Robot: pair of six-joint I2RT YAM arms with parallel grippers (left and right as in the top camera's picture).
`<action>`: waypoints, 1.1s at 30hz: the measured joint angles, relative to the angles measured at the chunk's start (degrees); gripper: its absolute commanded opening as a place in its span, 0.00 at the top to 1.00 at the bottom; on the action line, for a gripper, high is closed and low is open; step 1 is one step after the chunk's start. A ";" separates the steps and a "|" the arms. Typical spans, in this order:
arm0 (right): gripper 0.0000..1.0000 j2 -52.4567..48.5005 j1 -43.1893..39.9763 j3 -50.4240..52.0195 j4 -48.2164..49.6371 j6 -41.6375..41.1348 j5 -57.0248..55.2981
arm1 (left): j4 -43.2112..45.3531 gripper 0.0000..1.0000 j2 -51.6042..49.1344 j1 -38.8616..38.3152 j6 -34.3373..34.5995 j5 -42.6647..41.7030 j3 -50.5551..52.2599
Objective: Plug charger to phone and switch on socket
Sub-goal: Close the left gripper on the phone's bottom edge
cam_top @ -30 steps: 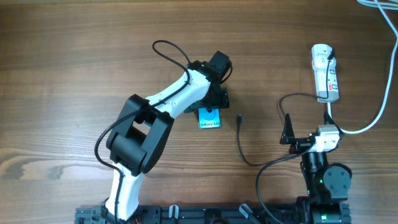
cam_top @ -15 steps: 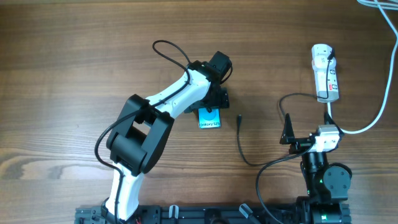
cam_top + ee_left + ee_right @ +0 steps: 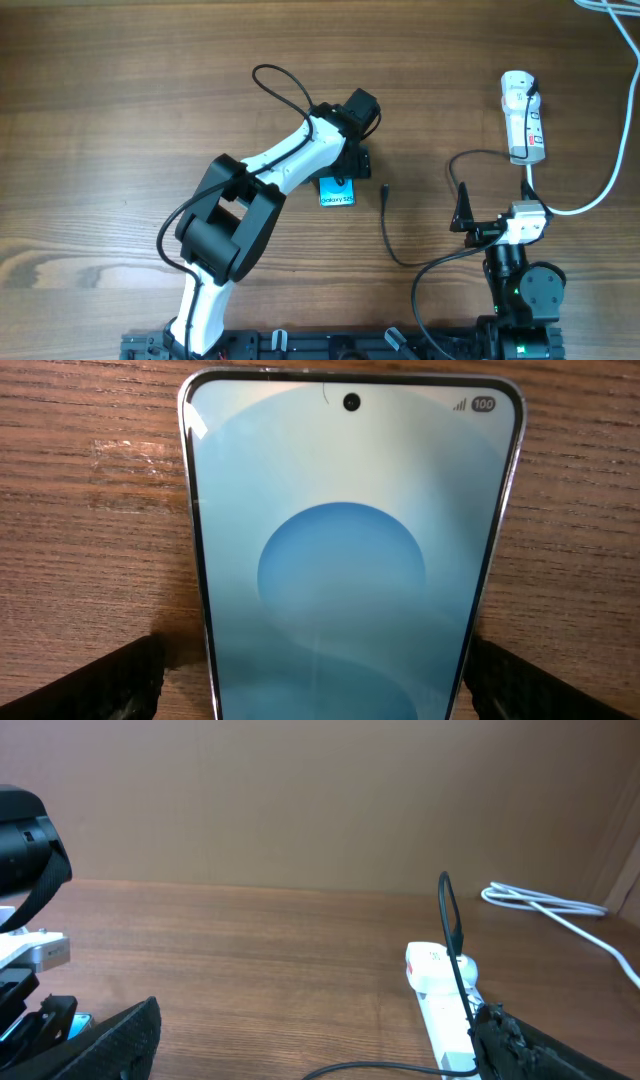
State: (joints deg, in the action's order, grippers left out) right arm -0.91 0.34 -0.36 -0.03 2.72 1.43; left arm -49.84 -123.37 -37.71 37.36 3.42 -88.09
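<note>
The phone (image 3: 338, 193) lies flat on the wooden table, its cyan screen up, and fills the left wrist view (image 3: 350, 560). My left gripper (image 3: 345, 168) is low over it and open. Its two fingers (image 3: 320, 685) sit either side of the phone's edges with small gaps. The charger's black connector tip (image 3: 385, 189) lies just right of the phone, apart from it. Its thin cable (image 3: 392, 250) curves down and right, then loops up to the white socket (image 3: 522, 118). My right gripper (image 3: 464, 212) is open and empty (image 3: 320, 1045), with the socket (image 3: 440, 1005) ahead to its right.
The socket's thick white lead (image 3: 610, 180) runs off toward the far right edge and also shows in the right wrist view (image 3: 545, 902). The left arm's black cable (image 3: 280, 85) loops above its wrist. Both arm bases stand at the table's near edge.
My left arm and wrist have shifted slightly right over the phone. The phone, charger, socket and right arm have not moved.
</note>
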 measured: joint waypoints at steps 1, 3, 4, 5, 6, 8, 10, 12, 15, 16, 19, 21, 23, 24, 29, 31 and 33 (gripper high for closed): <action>0.00 0.00 0.00 0.00 0.00 -0.02 0.00 | 0.00 0.00 0.00 0.00 0.00 0.00 0.00; 0.00 0.00 0.00 0.00 0.00 -0.02 0.00 | 0.00 0.00 0.00 0.00 0.00 0.00 0.00; 0.00 0.00 0.00 0.00 0.00 0.00 0.00 | 0.02 0.00 0.00 0.00 0.00 0.00 0.00; 0.00 0.00 0.00 0.00 0.00 0.00 0.00 | 0.02 0.00 0.00 0.00 0.00 0.00 0.00; 0.00 0.00 0.00 0.00 0.00 0.00 0.00 | 0.02 0.00 0.00 0.00 0.00 0.00 0.00; 0.00 0.00 0.00 0.00 0.00 -0.02 0.00 | 0.02 0.01 0.00 0.00 0.00 0.00 0.00; 0.00 0.00 0.00 0.00 0.00 0.00 0.00 | 0.13 0.00 0.00 0.00 0.00 0.02 0.04; 0.00 0.00 0.00 0.00 0.00 0.00 0.00 | 0.37 0.04 0.00 -0.07 0.04 0.20 0.04; 0.00 0.00 0.00 0.00 0.00 0.00 0.00 | 0.72 0.09 0.00 -0.07 0.24 0.44 0.04; 0.00 0.00 0.00 0.00 0.00 0.00 0.00 | 0.79 0.09 0.00 -0.07 0.33 0.57 0.04; 0.00 0.00 0.00 0.00 0.00 0.00 0.00 | 0.85 0.12 0.00 -0.07 0.31 0.63 0.04; 0.00 0.00 0.00 0.00 0.00 0.00 0.00 | 0.85 0.13 0.00 -0.07 0.39 0.66 0.04; 0.00 0.00 0.00 0.00 0.00 -0.02 0.00 | 0.85 0.14 0.00 -0.07 0.42 0.66 0.04; 0.00 0.00 0.00 0.00 0.00 0.00 0.00 | 0.85 0.15 0.00 -0.07 0.42 0.68 0.04; 0.00 0.00 0.00 0.00 0.00 0.00 0.00 | 0.85 0.21 0.00 -0.07 0.42 0.66 0.04; 0.00 0.00 0.00 0.00 0.00 -0.02 0.00 | 0.85 0.19 0.00 -0.07 0.42 0.66 0.04; 0.00 0.00 0.00 0.00 0.00 0.00 0.00 | 0.85 0.19 0.00 -0.07 0.42 0.66 0.04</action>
State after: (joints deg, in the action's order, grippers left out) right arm -0.91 0.34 -0.36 -0.03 2.72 1.43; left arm -48.99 -123.37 -37.78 37.78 4.08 -88.05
